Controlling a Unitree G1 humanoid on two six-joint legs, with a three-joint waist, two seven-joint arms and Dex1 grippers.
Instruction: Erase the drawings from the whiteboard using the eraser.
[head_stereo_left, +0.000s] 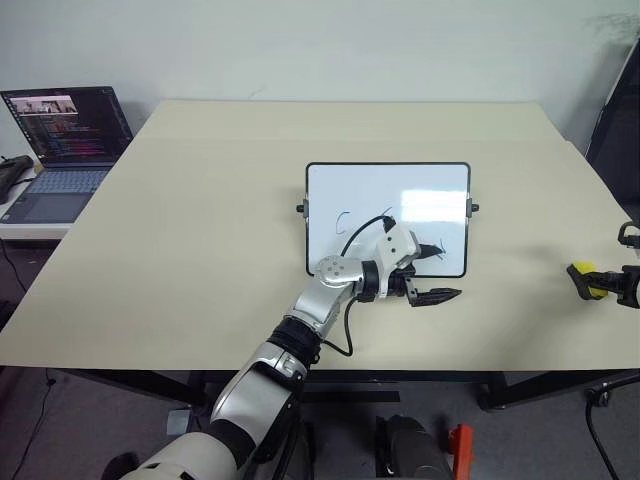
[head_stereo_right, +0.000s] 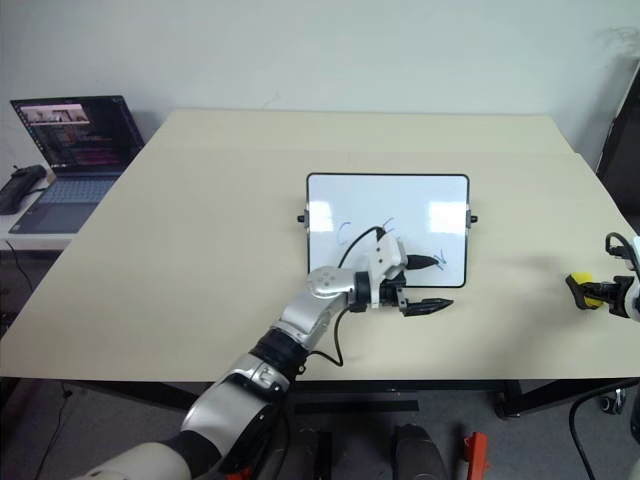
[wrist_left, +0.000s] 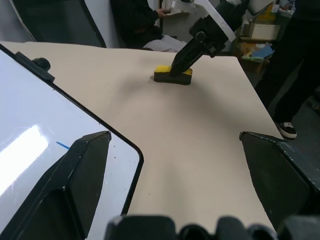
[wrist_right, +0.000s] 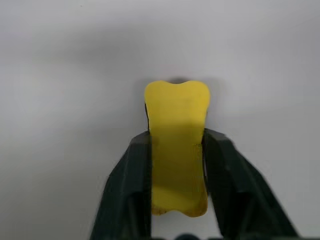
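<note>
The whiteboard (head_stereo_left: 400, 190) stands propped on the tan table (head_stereo_left: 200, 250), black-framed. The drawings on it are a blue "C" (head_stereo_left: 343, 222), a partly hidden blue mark near the middle and a blue stroke (wrist_left: 62, 146) near its lower right corner; my left arm hides some of the board. My left gripper (head_stereo_left: 445, 272) hangs open just off that corner, pointing toward the table's right side with nothing between its fingers. Far right, near the table's edge, the yellow eraser (head_stereo_left: 585, 277) with a black base rests on the table. My right gripper (wrist_right: 177, 137) is shut on it, one finger pressed on each side.
An open laptop (head_stereo_left: 65, 150) sits on a low side table at the far left. The left wrist view shows a seated person (wrist_left: 145, 20) and cluttered shelves beyond the table's right end. The table's right edge lies close to the eraser.
</note>
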